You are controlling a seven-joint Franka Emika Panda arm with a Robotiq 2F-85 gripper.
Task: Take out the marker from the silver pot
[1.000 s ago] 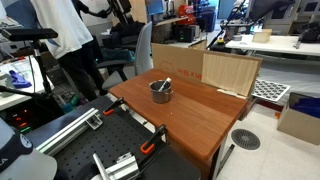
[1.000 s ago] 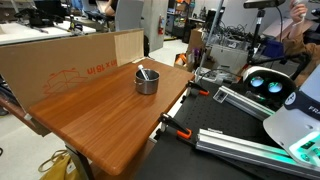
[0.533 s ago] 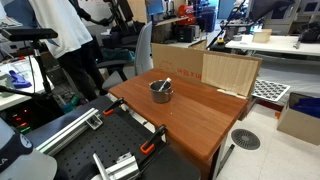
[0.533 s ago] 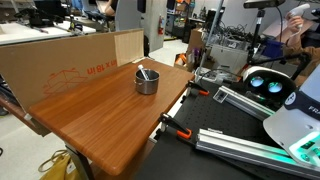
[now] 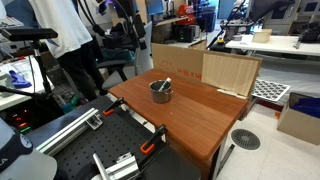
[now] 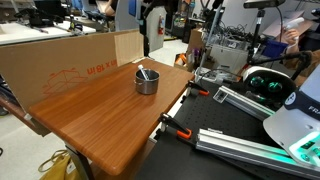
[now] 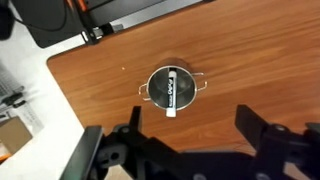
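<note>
The silver pot (image 7: 172, 88) stands on the wooden table (image 7: 250, 60), seen from straight above in the wrist view. The marker (image 7: 171, 92), whitish with a dark band, lies across the pot with one end over the rim. Both exterior views show the pot (image 5: 161, 90) (image 6: 147, 81) with the marker (image 5: 166, 83) (image 6: 143, 72) leaning out of it. My gripper (image 7: 190, 125) hangs high above the table, open and empty, its dark fingers (image 7: 251, 122) spread wide below the pot in the wrist view. The dark arm (image 5: 128, 22) (image 6: 151, 20) shows at the top of both exterior views.
Cardboard panels (image 5: 230, 72) (image 6: 70, 62) stand along the table's back edge. A person (image 5: 68, 30) stands beside the table. Orange-handled clamps (image 5: 150, 142) (image 6: 180, 130) grip the table's front edge. Metal rails (image 6: 250, 100) and equipment lie beyond that edge.
The arm has come lower into the top of both exterior views. The pot and marker have not moved.
</note>
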